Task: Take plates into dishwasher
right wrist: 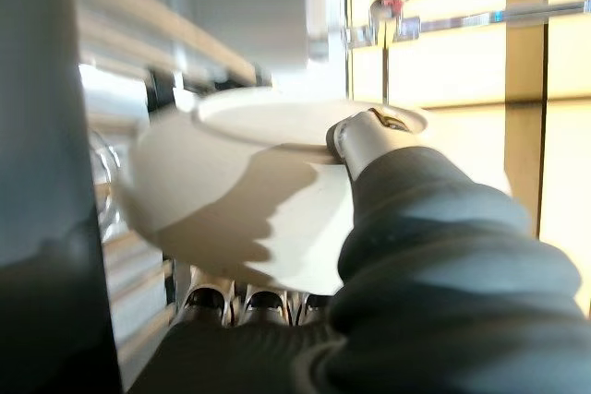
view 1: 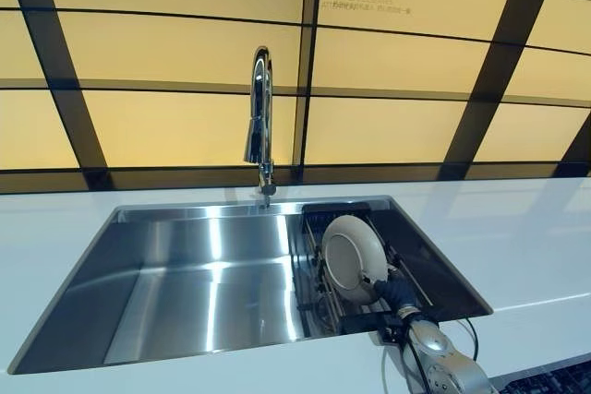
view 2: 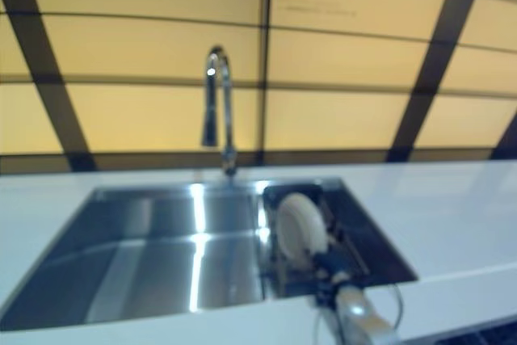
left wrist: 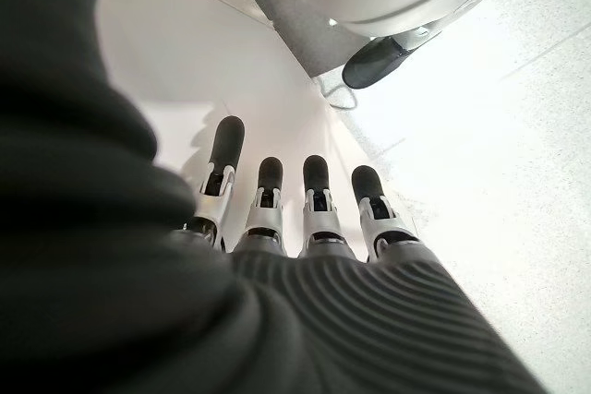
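Note:
A white plate [view 1: 351, 256] stands on edge in a black wire rack [view 1: 314, 220] in the right end of the steel sink [view 1: 185, 274]. My right hand [view 1: 395, 294] reaches in from the lower right and grips the plate's lower edge. In the right wrist view the thumb [right wrist: 355, 140] presses on the plate [right wrist: 231, 191] and the fingers curl under it. My left hand [left wrist: 286, 219] shows only in its own wrist view. It hangs beside a white cabinet face with straight fingers and holds nothing.
A tall chrome tap [view 1: 261, 117] stands behind the sink's middle. White counter [view 1: 536, 246] surrounds the sink, with a yellow panelled wall behind. A dark gridded thing [view 1: 554, 380] shows at the lower right corner.

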You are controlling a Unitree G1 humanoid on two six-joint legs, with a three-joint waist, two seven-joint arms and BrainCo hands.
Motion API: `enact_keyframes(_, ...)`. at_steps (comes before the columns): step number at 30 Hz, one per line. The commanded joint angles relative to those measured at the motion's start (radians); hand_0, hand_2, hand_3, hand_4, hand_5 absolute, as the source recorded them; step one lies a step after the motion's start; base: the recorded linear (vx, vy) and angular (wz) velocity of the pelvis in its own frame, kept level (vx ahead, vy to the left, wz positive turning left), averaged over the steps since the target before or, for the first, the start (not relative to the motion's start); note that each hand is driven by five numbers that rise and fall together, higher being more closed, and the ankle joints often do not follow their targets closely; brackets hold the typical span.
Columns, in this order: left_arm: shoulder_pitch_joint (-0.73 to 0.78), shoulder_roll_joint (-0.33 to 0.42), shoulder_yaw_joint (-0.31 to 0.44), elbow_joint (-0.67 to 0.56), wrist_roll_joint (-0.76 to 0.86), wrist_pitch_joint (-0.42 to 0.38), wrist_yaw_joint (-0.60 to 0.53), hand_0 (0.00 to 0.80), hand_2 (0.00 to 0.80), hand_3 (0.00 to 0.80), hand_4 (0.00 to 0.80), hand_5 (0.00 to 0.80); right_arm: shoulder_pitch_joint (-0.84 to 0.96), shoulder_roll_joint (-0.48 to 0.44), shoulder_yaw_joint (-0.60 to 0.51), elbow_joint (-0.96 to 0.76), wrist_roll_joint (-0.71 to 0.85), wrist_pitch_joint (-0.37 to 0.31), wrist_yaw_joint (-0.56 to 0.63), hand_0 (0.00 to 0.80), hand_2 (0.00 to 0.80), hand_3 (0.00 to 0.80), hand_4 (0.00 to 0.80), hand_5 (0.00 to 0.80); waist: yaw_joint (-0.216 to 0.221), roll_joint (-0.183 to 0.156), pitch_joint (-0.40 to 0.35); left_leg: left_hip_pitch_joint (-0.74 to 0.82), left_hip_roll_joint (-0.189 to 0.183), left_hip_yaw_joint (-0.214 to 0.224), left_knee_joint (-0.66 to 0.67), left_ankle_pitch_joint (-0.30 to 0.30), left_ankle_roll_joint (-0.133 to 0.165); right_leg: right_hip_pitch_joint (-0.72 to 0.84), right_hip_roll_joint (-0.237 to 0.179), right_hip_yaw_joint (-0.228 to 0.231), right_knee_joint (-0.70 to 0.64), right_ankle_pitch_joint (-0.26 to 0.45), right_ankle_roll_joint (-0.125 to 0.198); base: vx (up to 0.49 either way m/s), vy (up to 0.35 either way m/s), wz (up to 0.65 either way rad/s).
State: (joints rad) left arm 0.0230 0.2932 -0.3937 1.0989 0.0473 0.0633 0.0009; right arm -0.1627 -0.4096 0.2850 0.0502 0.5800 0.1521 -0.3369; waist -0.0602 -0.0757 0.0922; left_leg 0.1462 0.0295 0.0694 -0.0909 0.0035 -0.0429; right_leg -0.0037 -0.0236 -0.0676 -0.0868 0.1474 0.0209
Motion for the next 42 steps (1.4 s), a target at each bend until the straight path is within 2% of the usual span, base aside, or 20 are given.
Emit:
enact_keyframes(1, -0.115, -0.001, -0.023, 0.04, 0.013, -0.034, 0.01, 0.0, 0.0, 0.0, 0.0, 0.0, -0.068, 0.017, 0.012, -0.011, 0.004, -0.028, 0.025, 0.8, 0.8, 0.8, 0.8, 0.8, 0.03, 0.017, 0.02, -0.033, -0.052, 0.02, 0.004, -0.056, 0.084, 0.051, -0.03, -0.005, 0.114, -0.156, 0.102, 0.0, 0.0, 0.0)
enact_keyframes(11, -0.11, -0.001, -0.017, 0.064, 0.02, -0.059, 0.01, 0.0, 0.0, 0.0, 0.0, 0.0, -0.092, -0.001, -0.016, -0.022, 0.028, -0.004, 0.025, 0.8, 0.8, 0.8, 0.8, 0.8, 0.025, 0.017, 0.02, -0.03, -0.05, 0.03, 0.004, -0.055, 0.084, 0.048, -0.029, -0.002, 0.122, -0.158, 0.1, 0.0, 0.0, 0.0)
enact_keyframes(15, -0.108, 0.002, -0.016, 0.071, 0.026, -0.067, 0.009, 0.0, 0.0, 0.0, 0.0, 0.0, -0.114, -0.015, -0.035, -0.049, 0.012, -0.024, 0.006, 0.8, 0.8, 0.8, 0.8, 0.8, 0.025, 0.016, 0.023, -0.029, -0.048, 0.034, 0.004, -0.056, 0.083, 0.049, -0.028, -0.002, 0.122, -0.156, 0.099, 0.0, 0.0, 0.0)
enact_keyframes(16, -0.107, 0.005, -0.015, 0.069, 0.027, -0.067, 0.008, 0.0, 0.0, 0.0, 0.0, 0.0, -0.137, -0.032, -0.048, -0.071, -0.02, -0.053, 0.002, 0.8, 0.8, 0.8, 0.8, 0.8, 0.026, 0.016, 0.024, -0.028, -0.048, 0.035, 0.005, -0.057, 0.082, 0.05, -0.027, -0.001, 0.12, -0.154, 0.099, 0.0, 0.0, 0.0)
enact_keyframes(20, -0.108, 0.01, -0.007, 0.059, 0.036, -0.062, 0.0, 0.0, 0.0, 0.0, 0.0, 0.0, -0.219, -0.076, -0.085, -0.155, -0.071, -0.045, -0.036, 0.8, 0.8, 0.8, 0.8, 0.8, 0.027, 0.015, 0.027, -0.031, -0.048, 0.036, 0.006, -0.058, 0.08, 0.046, -0.025, 0.004, 0.116, -0.15, 0.099, 0.0, 0.0, 0.0)
enact_keyframes(28, -0.108, 0.025, -0.001, 0.074, 0.054, -0.077, -0.016, 0.0, 0.0, 0.0, 0.0, 0.0, -0.4, -0.193, -0.128, -0.316, -0.108, 0.025, -0.141, 0.8, 0.8, 0.8, 0.8, 0.8, 0.028, 0.011, 0.022, -0.033, -0.052, 0.029, 0.006, -0.06, 0.081, 0.047, -0.021, 0.015, 0.114, -0.152, 0.092, 0.0, 0.0, 0.0)
enact_keyframes(36, -0.107, 0.021, -0.013, 0.099, 0.036, -0.095, -0.013, 0.0, 0.0, 0.0, 0.0, 0.0, -0.453, -0.239, -0.15, -0.329, -0.063, -0.022, -0.236, 0.8, 0.8, 0.8, 0.8, 0.8, 0.026, 0.014, 0.008, -0.025, -0.055, 0.03, 0.005, -0.062, 0.079, 0.057, -0.025, 0.016, 0.111, -0.155, 0.093, 0.005, 0.004, 0.0)
enact_keyframes(37, -0.105, 0.021, -0.017, 0.101, 0.035, -0.094, -0.013, 0.0, 0.0, 0.0, 0.0, 0.0, -0.459, -0.241, -0.161, -0.333, -0.068, -0.053, -0.264, 0.8, 0.8, 0.8, 0.8, 0.8, 0.026, 0.015, 0.004, -0.025, -0.055, 0.029, 0.006, -0.062, 0.079, 0.059, -0.026, 0.016, 0.111, -0.155, 0.093, 0.0, 0.0, 0.0)
enact_keyframes(42, -0.095, 0.02, -0.022, 0.114, 0.033, -0.103, -0.009, 0.0, 0.0, 0.0, 0.0, 0.0, -0.478, -0.254, -0.191, -0.348, -0.076, -0.098, -0.305, 0.8, 0.8, 0.8, 0.8, 0.8, 0.026, 0.015, 0.001, -0.022, -0.059, 0.024, 0.007, -0.065, 0.08, 0.061, -0.027, 0.017, 0.112, -0.156, 0.092, 0.013, 0.008, 0.0)
